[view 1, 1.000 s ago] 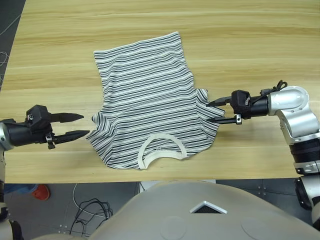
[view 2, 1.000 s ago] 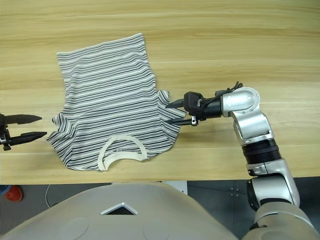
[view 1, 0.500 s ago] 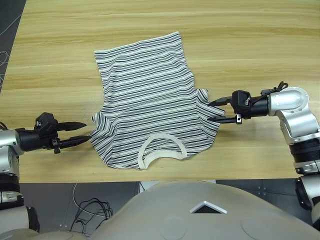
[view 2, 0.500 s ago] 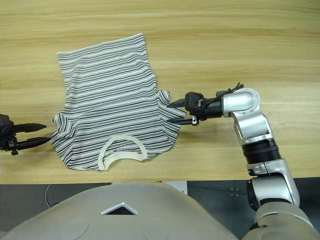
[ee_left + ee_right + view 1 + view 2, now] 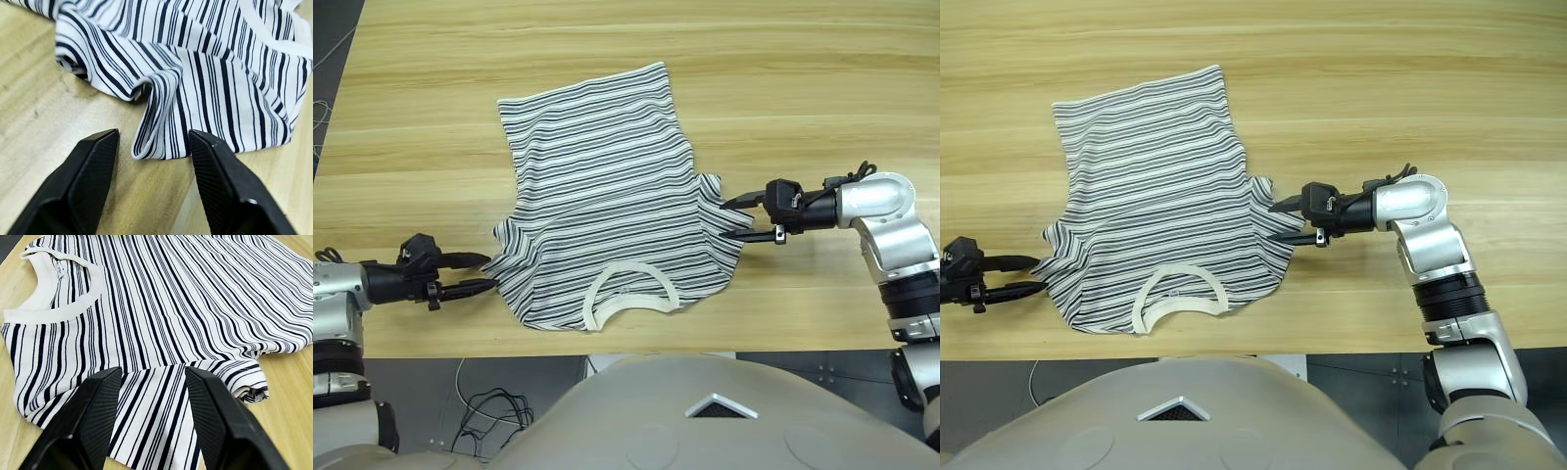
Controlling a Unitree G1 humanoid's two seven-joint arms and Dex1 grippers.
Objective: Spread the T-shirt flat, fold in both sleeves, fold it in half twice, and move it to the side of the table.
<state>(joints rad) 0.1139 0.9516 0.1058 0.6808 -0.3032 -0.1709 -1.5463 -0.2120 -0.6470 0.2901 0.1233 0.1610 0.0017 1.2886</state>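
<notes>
Clearly, you are dealing with a light, limp knit. The T-shirt [image 5: 597, 186] lies on the worktop [image 5: 803, 78] near its front edge, with the white collar [image 5: 628, 267] toward the robot and the hem at the far side, and it is rumpled at both sleeves rather than flat. Expect it to drape, stretch and drag along the wood instead of holding any shape, and a pinch may catch two layers wherever the cloth is doubled. Your left end effector [image 5: 489, 271] sits low at the shirt's left side with its fingers apart, straddling a curled fold [image 5: 156, 122] of the sleeve edge, and nothing is clamped yet. Your right end effector [image 5: 722, 220] is at the opposite side, fingers likewise apart, with striped cloth lying between them and the bunched right sleeve [image 5: 244, 377] just beside. The best holds look to be the outer sleeve hems, where the fabric is thicker and less likely to slip. Take a single layer, close firmly, and pull outward evenly on both sides, low over the worktop, so the body spreads without skewing.
</notes>
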